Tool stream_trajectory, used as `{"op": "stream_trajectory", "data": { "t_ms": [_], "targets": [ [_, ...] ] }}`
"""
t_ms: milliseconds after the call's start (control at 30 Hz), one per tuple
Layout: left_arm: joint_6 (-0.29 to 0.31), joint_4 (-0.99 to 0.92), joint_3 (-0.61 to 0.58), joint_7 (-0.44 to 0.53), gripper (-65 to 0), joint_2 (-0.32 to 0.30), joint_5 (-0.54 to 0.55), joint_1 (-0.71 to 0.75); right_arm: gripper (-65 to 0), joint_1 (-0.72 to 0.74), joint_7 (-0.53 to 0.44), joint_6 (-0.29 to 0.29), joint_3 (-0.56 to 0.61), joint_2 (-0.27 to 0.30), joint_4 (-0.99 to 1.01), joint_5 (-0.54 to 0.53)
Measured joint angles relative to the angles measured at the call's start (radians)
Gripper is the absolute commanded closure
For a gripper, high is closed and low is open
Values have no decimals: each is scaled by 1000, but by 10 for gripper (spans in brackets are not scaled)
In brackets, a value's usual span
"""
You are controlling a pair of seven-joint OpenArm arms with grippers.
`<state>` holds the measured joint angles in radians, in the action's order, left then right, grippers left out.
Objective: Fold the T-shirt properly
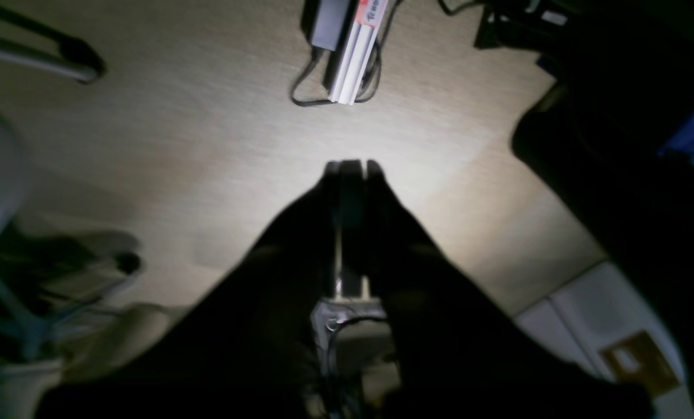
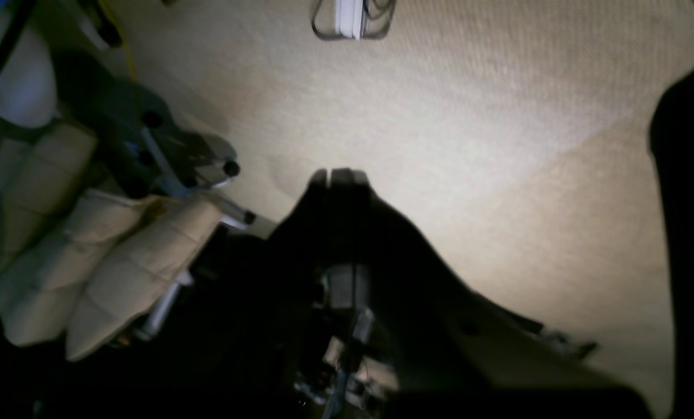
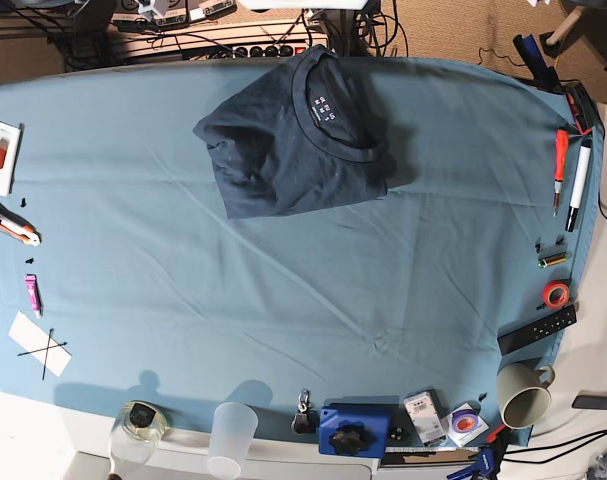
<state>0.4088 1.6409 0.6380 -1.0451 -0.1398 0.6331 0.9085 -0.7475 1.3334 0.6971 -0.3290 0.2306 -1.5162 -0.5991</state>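
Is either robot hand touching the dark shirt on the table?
Apart. The base view shows the T-shirt lying crumpled on the teal cloth with no arm near it; both wrist views show shut fingers over bare floor.

A mug (image 3: pixel 524 395) sits at the near right of the teal cloth (image 3: pixel 283 300), a remote (image 3: pixel 536 329) just beyond it, tape (image 3: pixel 555 293) farther. A plastic cup (image 3: pixel 233 439) stands near centre-left.

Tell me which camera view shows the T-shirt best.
The base view: the T-shirt lies crumpled near the table's far edge, whole, collar and white label showing. Both wrist views point at the floor and show none of it, only each arm's own dark closed hand.
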Motion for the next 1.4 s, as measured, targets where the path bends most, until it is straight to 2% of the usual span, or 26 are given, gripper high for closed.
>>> {"op": "stream_trajectory", "data": {
  "t_ms": [100, 200, 333, 467, 533, 600, 733, 867, 1000, 1067, 1133, 1233, 1267, 1400],
  "targets": [
    [11, -136, -1, 20, 0, 1, -8, -80, 0, 71, -10, -1, -1, 7, 92, 4],
    [8, -280, 0, 109, 0, 1, -108, -158, 0, 143, -30, 0, 0, 7, 180, 4],
    [8, -443, 1, 195, 0, 2, -198, -252, 0, 231, -107, -3, 0, 5, 308, 101],
    [8, -582, 3, 352, 0, 4, -339, -356, 0, 298, -222, -1, -1, 4, 446, 160],
    [7, -639, 4, 390, 0, 3, -412, -402, 0, 331, -251, -1, -1, 4, 507, 180],
    [-27, -687, 4, 425, 0, 2, -455, -443, 0, 368, -274, -2, -2, 4, 555, 195],
    [-127, -794, 4, 504, 0, 3, -555, -522, 0, 450, -407, -3, -1, 3, 634, 308],
    [-129, -909, 4, 629, 0, 1, -646, -559, 0, 513, -489, -4, 14, 5, 700, 426],
    [-129, -1021, 4, 816, 0, 2, -744, -556, 0, 560, -591, -11, 167, 18, 786, 549],
    [-124, -1068, 5, 904, 0, 2, -792, -555, 0, 565, -717, -73, 291, 21, 820, 653],
    [-123, -1099, 5, 966, 0, 2, -809, -556, 0, 560, -824, -158, 414, 25, 845, 742],
    [-123, -1120, 5, 1018, 0, 4, -810, -560, 0, 553, -912, -265, 585, 35, 879, 783],
    [-109, -1121, 5, 1027, 0, 4, -809, -560, 0, 552, -933, -291, 633, 38, 885, 782],
    [11, -1122, 5, 1109, 0, 10, -809, -558, 0, 556, -950, -365, 768, 37, 888, 782]
  ]
}}
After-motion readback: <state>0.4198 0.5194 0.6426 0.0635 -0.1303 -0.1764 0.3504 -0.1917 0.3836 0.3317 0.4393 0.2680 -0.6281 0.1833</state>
